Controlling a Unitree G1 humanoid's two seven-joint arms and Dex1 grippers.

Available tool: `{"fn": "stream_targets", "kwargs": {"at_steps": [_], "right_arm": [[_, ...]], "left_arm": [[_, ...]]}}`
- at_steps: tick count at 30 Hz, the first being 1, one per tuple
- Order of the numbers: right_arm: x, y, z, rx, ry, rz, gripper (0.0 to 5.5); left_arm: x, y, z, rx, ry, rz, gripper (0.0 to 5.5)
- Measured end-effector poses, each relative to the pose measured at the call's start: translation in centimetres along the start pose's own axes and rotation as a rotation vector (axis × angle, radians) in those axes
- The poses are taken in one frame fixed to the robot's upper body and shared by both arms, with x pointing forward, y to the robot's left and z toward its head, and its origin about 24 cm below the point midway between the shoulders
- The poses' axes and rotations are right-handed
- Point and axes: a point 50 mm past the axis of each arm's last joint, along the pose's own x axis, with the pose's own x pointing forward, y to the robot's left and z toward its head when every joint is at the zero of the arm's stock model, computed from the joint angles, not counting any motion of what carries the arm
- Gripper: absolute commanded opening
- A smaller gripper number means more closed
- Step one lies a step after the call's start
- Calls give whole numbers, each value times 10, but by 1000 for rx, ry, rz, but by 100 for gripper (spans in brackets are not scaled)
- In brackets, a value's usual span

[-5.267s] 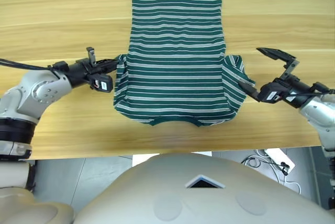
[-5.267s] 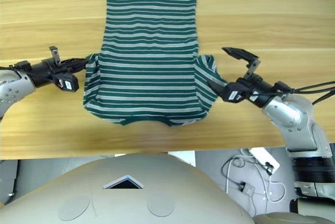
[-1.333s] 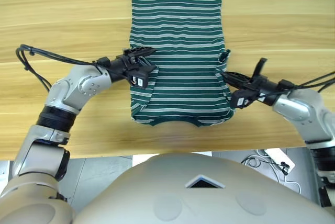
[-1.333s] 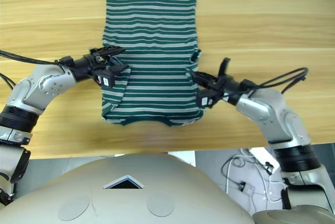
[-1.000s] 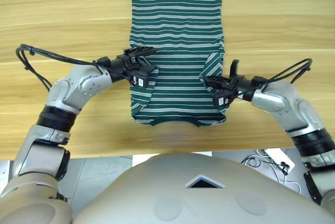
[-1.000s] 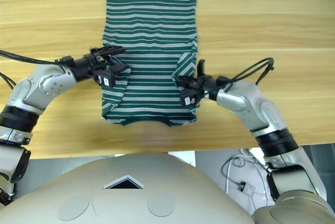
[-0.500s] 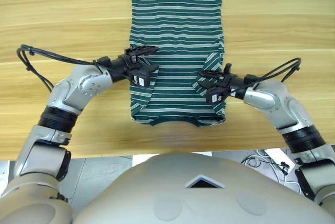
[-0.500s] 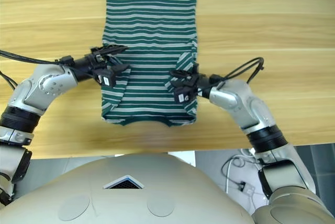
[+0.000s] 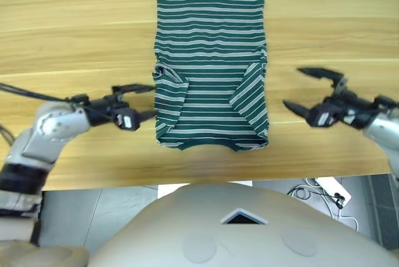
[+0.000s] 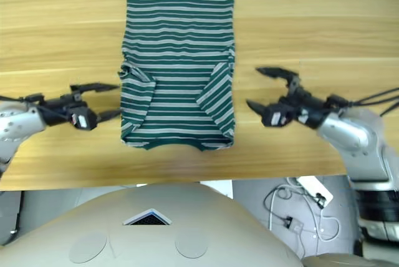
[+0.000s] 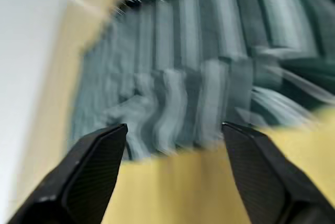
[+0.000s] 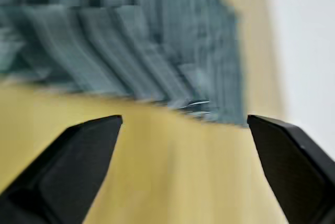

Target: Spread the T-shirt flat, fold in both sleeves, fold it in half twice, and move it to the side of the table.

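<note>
A green T-shirt with white stripes lies flat on the wooden table, collar toward the near edge. Both sleeves are folded in over its body, the left sleeve bunched, the right sleeve lying as a slanted flap. My left gripper hovers open just off the shirt's left edge, touching nothing. To the right, my right gripper stands open and apart from the cloth. Each wrist view looks between spread fingers at the shirt's edge.
Bare wood lies on both sides of the shirt and beyond it. The table's near edge runs just below the collar, with floor and cables past it at the right.
Both grippers have let go of the folded-in sleeves and drawn outward, left to the left and right to the right, opening. The sleeves stay lying on the shirt.
</note>
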Motion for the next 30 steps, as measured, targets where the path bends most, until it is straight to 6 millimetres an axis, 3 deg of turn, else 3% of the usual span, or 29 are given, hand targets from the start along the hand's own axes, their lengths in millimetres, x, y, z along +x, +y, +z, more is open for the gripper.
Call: {"fn": "stream_targets", "kwargs": {"at_steps": [5, 10, 16, 30], "right_arm": [[1, 42, 17, 17, -97, 208, 478], [11, 45, 20, 0, -136, 221, 478], [25, 41, 14, -12, -130, 180, 377], [33, 40, 9, -22, -103, 206, 127]], "left_arm": [[-7, -23, 5, -43, 3, -113, 370], [1, -22, 8, -11, -12, -111, 370], [14, -14, 9, 35, -26, -73, 373], [28, -19, 12, 33, -86, -112, 139]]}}
